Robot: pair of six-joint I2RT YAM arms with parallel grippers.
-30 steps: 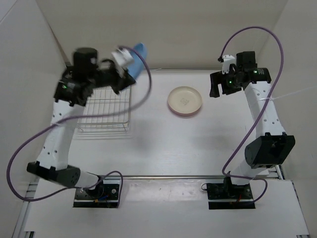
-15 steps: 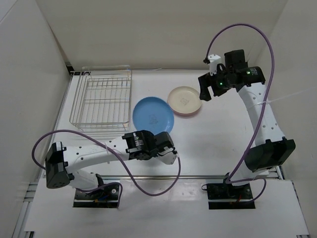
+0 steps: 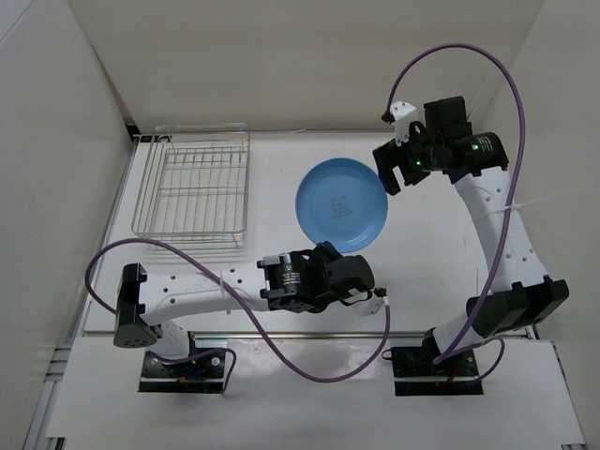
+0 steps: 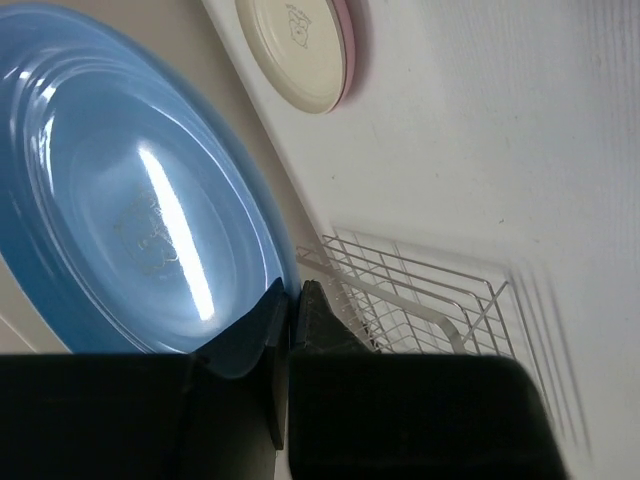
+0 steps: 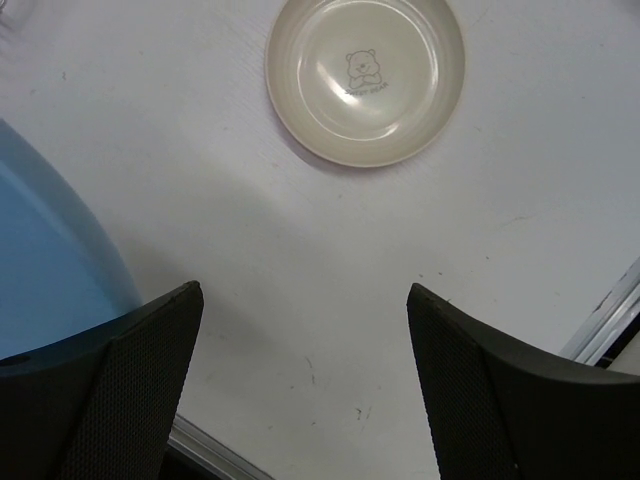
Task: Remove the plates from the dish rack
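My left gripper (image 3: 326,251) (image 4: 293,290) is shut on the near rim of the light blue plate (image 3: 341,204) (image 4: 120,200) and holds it in the air, right of the dish rack (image 3: 192,187) (image 4: 420,290). No plates stand in the rack. The cream-white plate (image 5: 365,75) (image 4: 292,50) lies on the pink plate (image 4: 348,45) on the table; in the top view the blue plate hides both. My right gripper (image 3: 389,173) (image 5: 300,290) hangs open above the table beside that stack, with nothing between its fingers. The blue plate (image 5: 50,270) shows at its left.
White walls close in the table at the back and on both sides. A metal rail (image 5: 215,450) runs along one table edge. Purple cables (image 3: 309,361) loop from both arms near the bases.
My left arm has swung the blue plate from beside the rack rightward to over the cream-white and pink stack. The right gripper stayed open and barely shifted.
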